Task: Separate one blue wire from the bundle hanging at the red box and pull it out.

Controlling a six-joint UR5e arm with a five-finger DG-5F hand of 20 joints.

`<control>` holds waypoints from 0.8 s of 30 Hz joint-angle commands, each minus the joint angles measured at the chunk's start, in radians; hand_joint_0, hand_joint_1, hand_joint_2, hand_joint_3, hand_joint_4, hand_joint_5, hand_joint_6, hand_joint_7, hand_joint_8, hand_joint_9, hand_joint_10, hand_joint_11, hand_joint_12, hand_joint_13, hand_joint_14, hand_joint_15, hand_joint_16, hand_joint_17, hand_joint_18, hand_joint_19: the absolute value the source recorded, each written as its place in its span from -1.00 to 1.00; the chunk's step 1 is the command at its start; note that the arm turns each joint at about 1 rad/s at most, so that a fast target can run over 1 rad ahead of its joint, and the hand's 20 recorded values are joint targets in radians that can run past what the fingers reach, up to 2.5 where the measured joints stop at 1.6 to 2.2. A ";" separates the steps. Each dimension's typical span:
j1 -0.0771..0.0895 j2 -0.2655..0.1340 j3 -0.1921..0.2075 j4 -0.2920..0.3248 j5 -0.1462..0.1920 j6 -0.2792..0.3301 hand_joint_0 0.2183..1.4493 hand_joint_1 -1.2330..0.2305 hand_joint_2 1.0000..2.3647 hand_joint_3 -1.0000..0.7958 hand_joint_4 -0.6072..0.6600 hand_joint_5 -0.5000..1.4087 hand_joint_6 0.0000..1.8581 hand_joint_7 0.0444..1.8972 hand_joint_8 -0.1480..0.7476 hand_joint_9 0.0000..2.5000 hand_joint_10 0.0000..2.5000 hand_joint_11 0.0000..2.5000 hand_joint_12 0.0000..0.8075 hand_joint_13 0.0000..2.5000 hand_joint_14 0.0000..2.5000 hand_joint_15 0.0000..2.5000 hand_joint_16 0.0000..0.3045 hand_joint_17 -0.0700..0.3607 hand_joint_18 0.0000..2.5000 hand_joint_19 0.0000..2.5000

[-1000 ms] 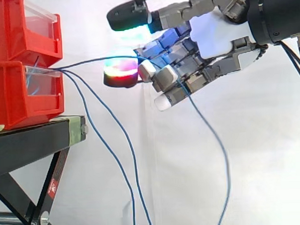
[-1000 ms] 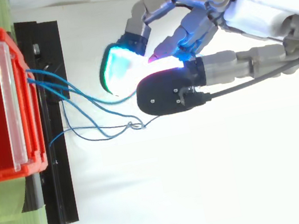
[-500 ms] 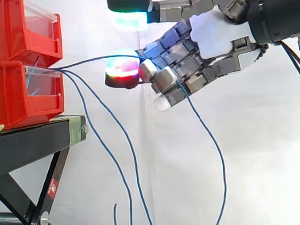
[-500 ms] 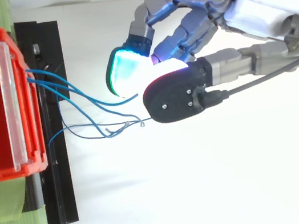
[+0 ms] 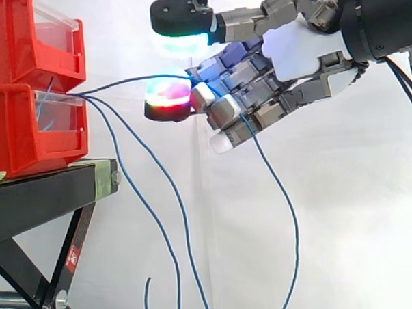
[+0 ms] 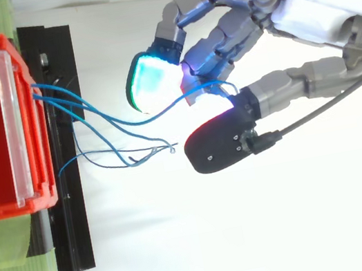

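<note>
The hand [image 5: 297, 51] reaches in from the right, level with the lower red box [image 5: 27, 135], which sits on a black stand [image 5: 44, 196]. Its fingers [image 5: 224, 106] are curled round one blue wire [image 5: 121, 84], while the thumb [image 5: 179, 19] is raised above them and does not touch it. From above, that wire bends over the curled fingers near the fingertips, so the hold looks like a hook more than a pinch, probably so that the wire can slide a little as it is drawn.

The held wire leaves the front of the box, runs nearly level and fairly straight across to the fingers, passes through them and drops in a long loose curve below the hand. Its straightness on the box side suggests it is under light tension. The other wires [image 6: 159, 153] leave the same spot on the box and sag down in front of the stand, well apart from the held one in the side view. From above, their loose ends lie near the thumb, but I cannot tell whether they touch it.

Separation appears done, but the pull has not yet begun, with the wire's end not yet free of the box. The next move calls for the thumb to close down towards the fingers, with the fingers curled enough that the thin wire does not slip out
</note>
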 commanded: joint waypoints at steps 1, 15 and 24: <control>-0.001 -0.001 0.000 0.000 0.000 0.000 -0.45 -0.60 -1.00 -0.42 0.31 -0.74 -0.06 -0.15 0.02 -0.35 -0.99 0.11 -0.06 -0.21 -0.99 0.20 -0.64 -0.10 -0.40 -0.60; -0.002 0.000 0.000 -0.002 0.000 0.002 -0.34 -0.58 -0.98 -0.25 0.26 -0.74 -0.05 -0.16 -0.01 -0.34 -0.99 0.09 -0.08 -0.20 -0.99 0.19 -0.66 -0.13 -0.40 -0.59; -0.002 -0.001 0.000 -0.002 0.000 0.000 -0.26 -0.61 -0.98 -0.25 0.19 -0.74 -0.05 -0.15 -0.03 -0.37 -0.99 0.08 -0.07 -0.20 -0.99 0.18 -0.66 -0.14 -0.39 -0.62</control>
